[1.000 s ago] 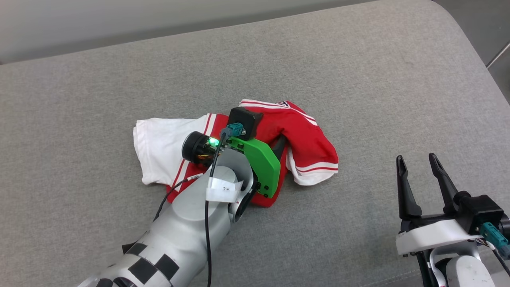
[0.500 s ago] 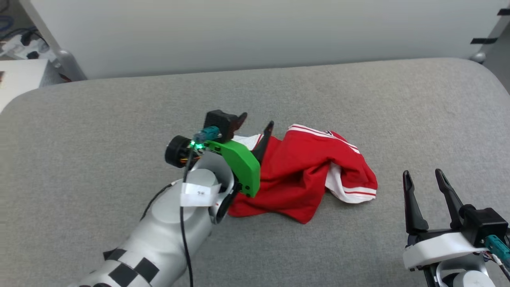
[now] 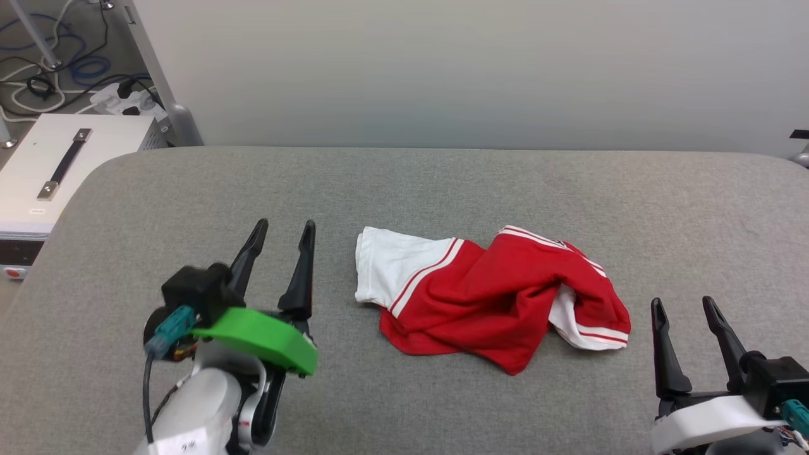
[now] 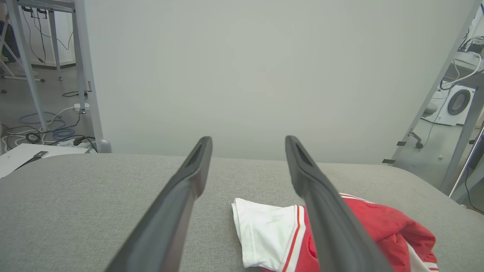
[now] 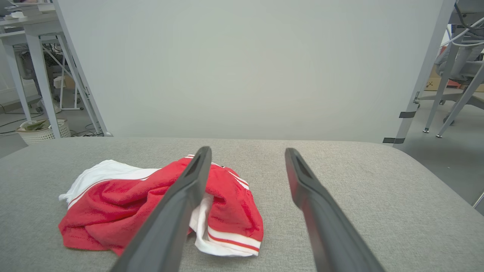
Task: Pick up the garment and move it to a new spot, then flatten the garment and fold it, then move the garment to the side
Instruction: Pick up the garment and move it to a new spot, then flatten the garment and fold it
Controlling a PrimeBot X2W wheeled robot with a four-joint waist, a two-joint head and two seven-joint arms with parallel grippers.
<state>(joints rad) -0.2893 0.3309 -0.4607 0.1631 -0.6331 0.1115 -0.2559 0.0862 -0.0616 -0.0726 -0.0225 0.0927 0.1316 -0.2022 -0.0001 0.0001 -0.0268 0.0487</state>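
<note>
Before me a grey fabric-covered tabletop [image 3: 455, 189] with rounded corners runs to a plain pale wall panel [image 3: 455, 69], a white box with a black handle [image 3: 25, 170] and tangled blue cables [image 3: 88, 64] beyond its left corner.

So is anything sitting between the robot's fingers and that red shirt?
Nothing visible is in the way. The garment lies crumpled on the grey cushion, with the open left gripper to its left and the open right gripper to its right. Bare grey fabric separates each from it.
</note>
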